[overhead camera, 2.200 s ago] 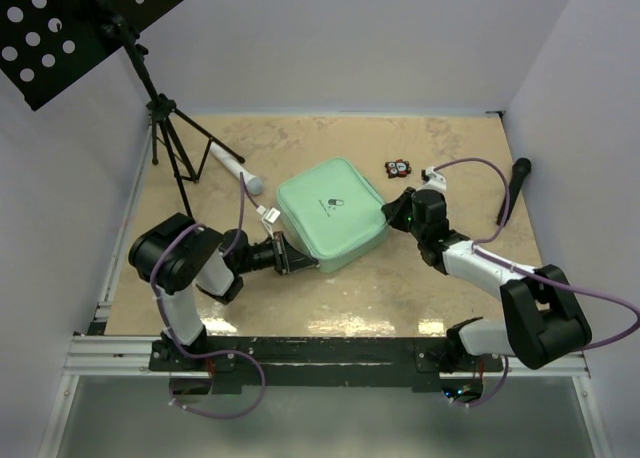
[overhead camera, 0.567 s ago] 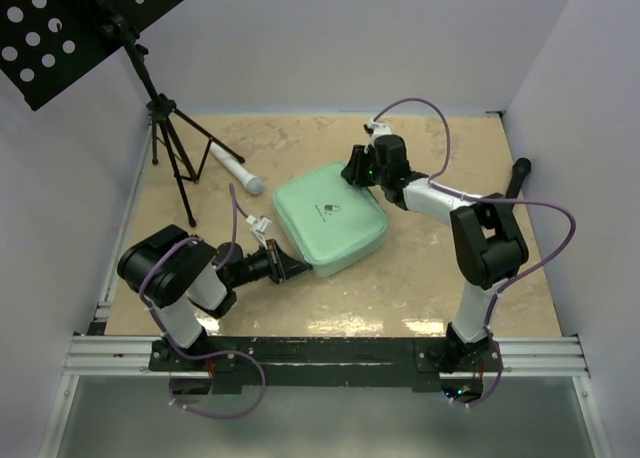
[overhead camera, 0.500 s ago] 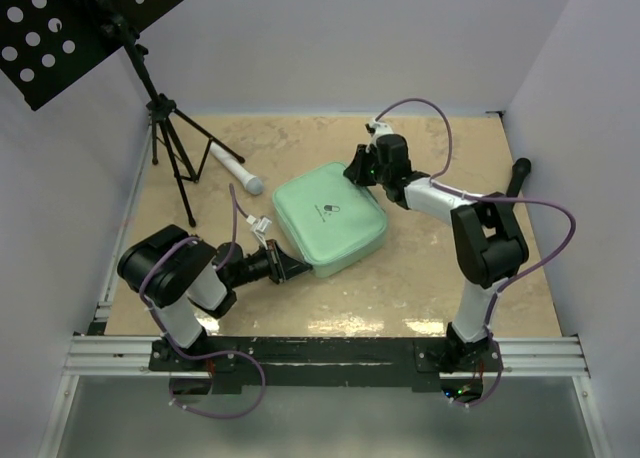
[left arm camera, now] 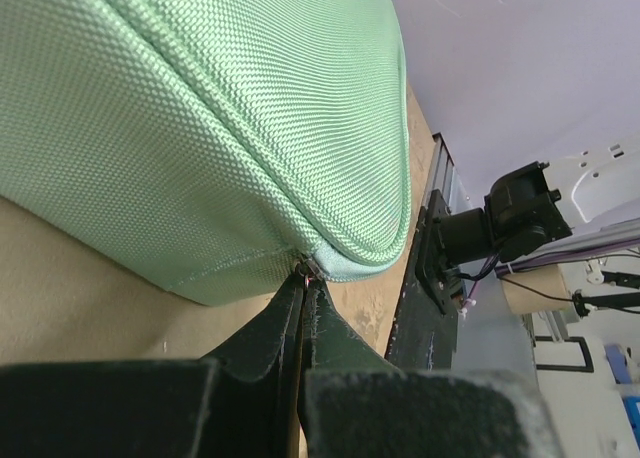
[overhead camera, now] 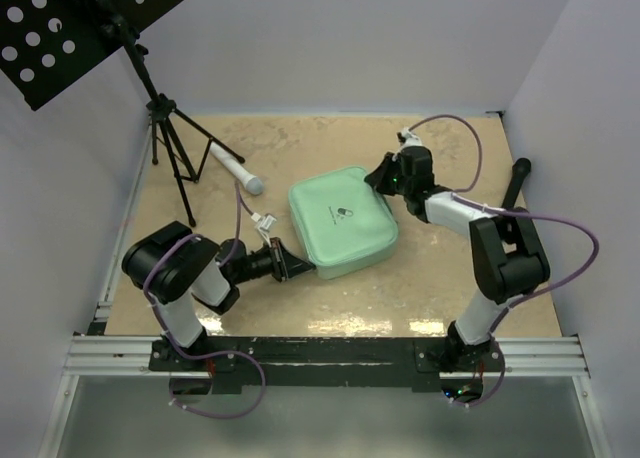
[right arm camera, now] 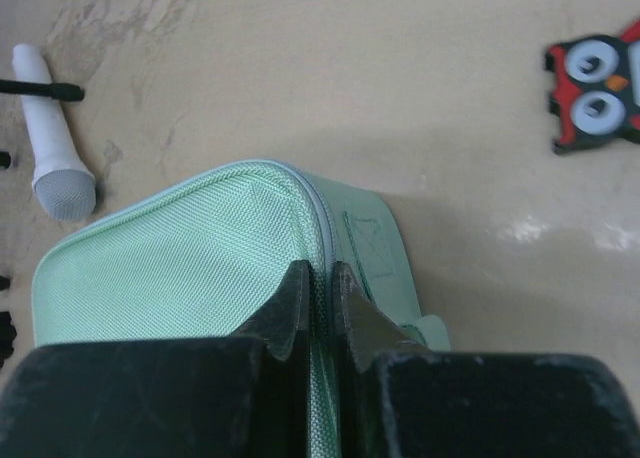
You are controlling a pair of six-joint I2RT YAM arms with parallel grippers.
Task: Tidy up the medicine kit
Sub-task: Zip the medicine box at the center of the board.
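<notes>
Mint-green medicine kit (overhead camera: 342, 225), and we've got the left gripper (left arm camera: 303, 278) pinched shut at its near-corner seam, the right gripper (right arm camera: 318, 273) clamped on its far-corner zip ridge.

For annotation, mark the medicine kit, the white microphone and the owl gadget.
medicine kit (overhead camera: 343, 221): top external view, middle of its mint-green lid.
white microphone (overhead camera: 231, 163): top external view, middle of its white handle.
owl gadget (right arm camera: 590, 83): right wrist view, on its face between the eyes.

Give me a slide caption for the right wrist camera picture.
Right claw closed on the zip seam at a corner of the medicine kit.
</notes>
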